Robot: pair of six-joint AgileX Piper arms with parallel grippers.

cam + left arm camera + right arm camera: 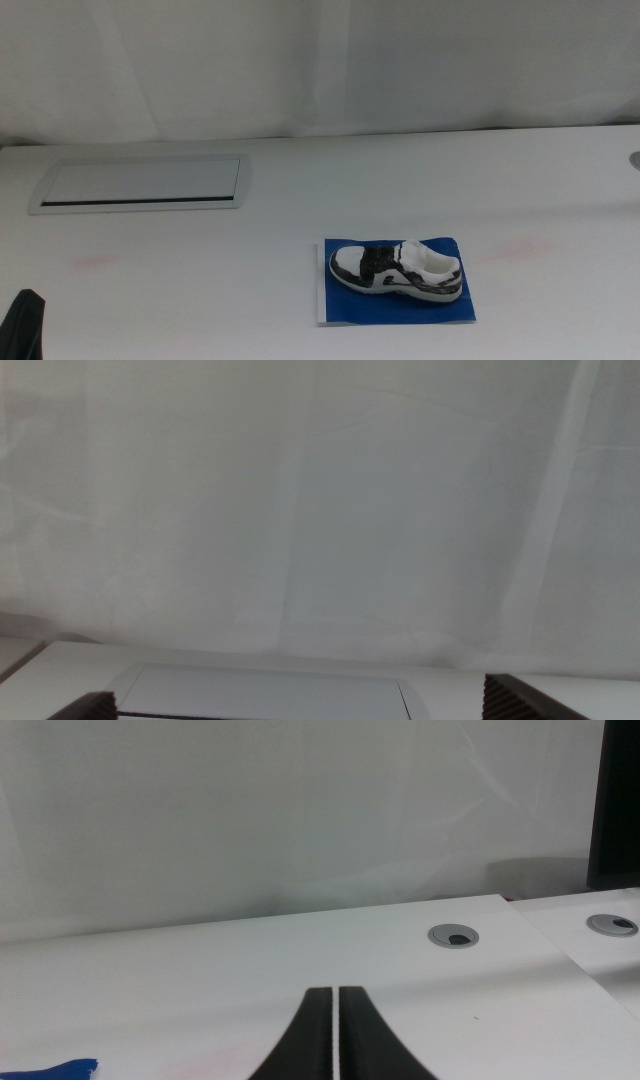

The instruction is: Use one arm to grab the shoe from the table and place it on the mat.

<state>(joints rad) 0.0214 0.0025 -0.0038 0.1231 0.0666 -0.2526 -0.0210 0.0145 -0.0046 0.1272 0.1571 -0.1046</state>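
Note:
The black-and-white shoe lies on its sole on the dark blue mat, toe to the left, on the white table. No gripper is near it. The left gripper shows only as a dark tip at the bottom left corner of the middle view; in the left wrist view its two jaws stand far apart, open and empty. The right arm is out of the middle view; in the right wrist view its gripper has the jaws pressed together, holding nothing. A corner of the mat shows there.
A grey inset panel lies at the back left of the table and also shows in the left wrist view. Two round grey cable grommets sit near the table's right side. A white curtain hangs behind the table.

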